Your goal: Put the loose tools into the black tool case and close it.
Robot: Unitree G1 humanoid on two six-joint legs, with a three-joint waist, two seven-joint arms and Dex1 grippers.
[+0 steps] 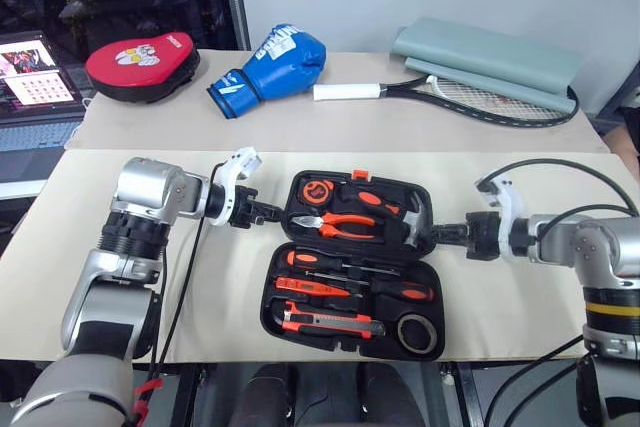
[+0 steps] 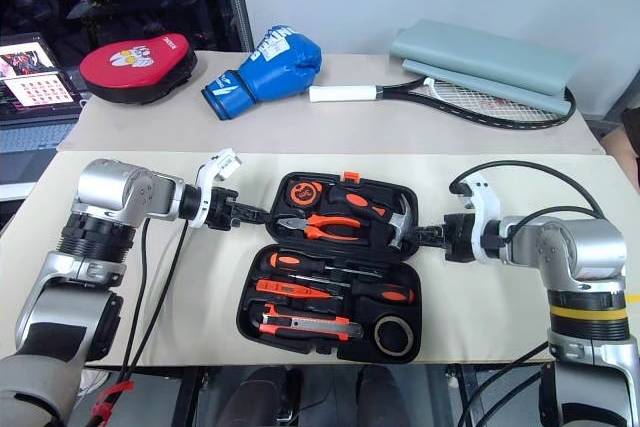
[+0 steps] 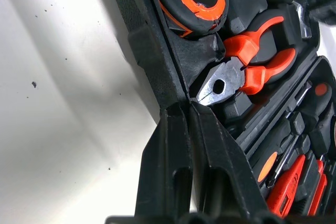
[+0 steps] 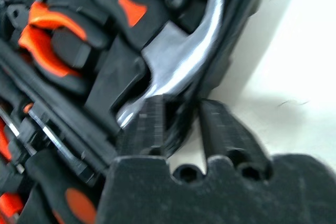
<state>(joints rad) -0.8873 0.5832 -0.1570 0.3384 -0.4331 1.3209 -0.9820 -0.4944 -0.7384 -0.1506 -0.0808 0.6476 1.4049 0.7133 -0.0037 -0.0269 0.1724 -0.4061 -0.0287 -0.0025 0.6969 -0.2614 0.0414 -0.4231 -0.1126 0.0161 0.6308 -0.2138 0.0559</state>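
Head view: case point(image 1: 300, 292) between both grippers.

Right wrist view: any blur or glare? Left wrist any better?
Right wrist view: soft and smeared, the hammer head glaring white beside the right claw. Left wrist view: sharp, pliers crisp, left claw casting a long shadow on the table.
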